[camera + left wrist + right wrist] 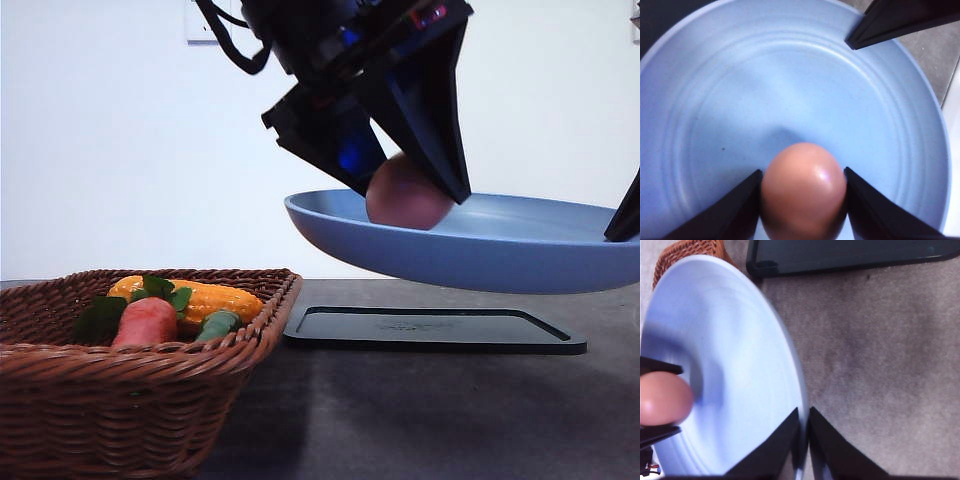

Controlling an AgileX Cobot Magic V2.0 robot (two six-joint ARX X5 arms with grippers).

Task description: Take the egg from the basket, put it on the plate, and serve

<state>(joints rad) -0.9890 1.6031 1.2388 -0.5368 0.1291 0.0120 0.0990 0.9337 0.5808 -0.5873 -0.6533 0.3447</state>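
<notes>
Light blue and matte, the plate (500, 255) is hanging in the air above the black tray (430, 330), with the right gripper (804, 427) clamping its right rim between closed fingers. The left gripper (802, 192) is reaching down into the plate and pinching the brownish-pink egg (405, 195) from both sides, low over the plate's inner surface. The wicker basket (120, 400) is sitting at the near left on the grey table (420, 420), holding a carrot (145, 320) and a corn cob (205, 298).
</notes>
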